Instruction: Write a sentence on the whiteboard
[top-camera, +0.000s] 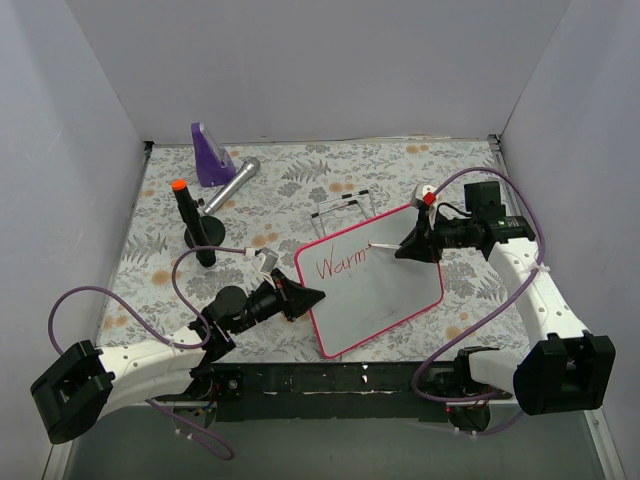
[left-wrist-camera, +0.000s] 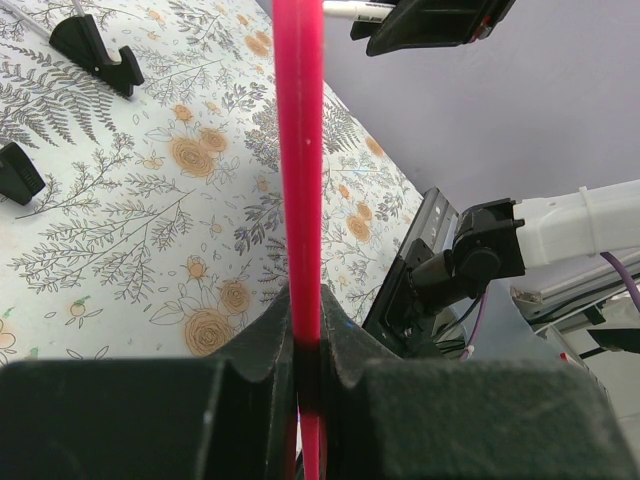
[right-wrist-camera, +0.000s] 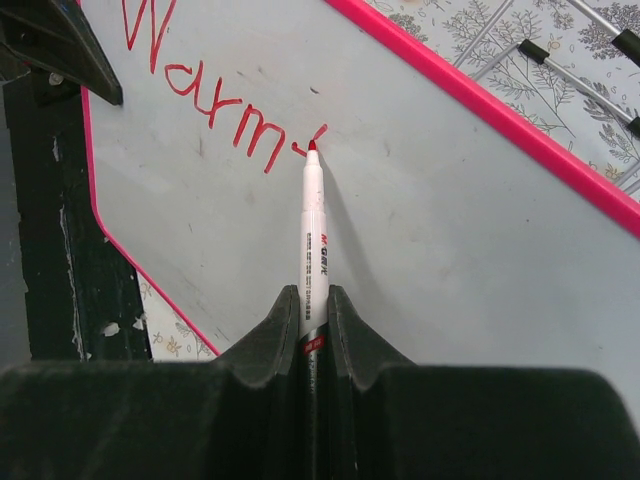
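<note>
My right pincer (right-wrist-camera: 313, 305) is closed on a white marker (right-wrist-camera: 312, 220). Its red tip touches the whiteboard (right-wrist-camera: 450, 230) just past the red writing (right-wrist-camera: 205, 95), which reads "Warm" at the upper left of the right wrist view. My left pincer (left-wrist-camera: 308, 335) is clamped on the board's pink frame (left-wrist-camera: 299, 150). From above, the board sits low and centre on the flowered table (top-camera: 300, 180), between both arms.

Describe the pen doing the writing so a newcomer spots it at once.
Find the pink-framed whiteboard at the near centre of the table. Over its upper part, the right gripper is shut on a slim white marker, red tip touching the board after the red lettering. Unlike the black, orange-topped stick standing far left, it is white and held.
</note>
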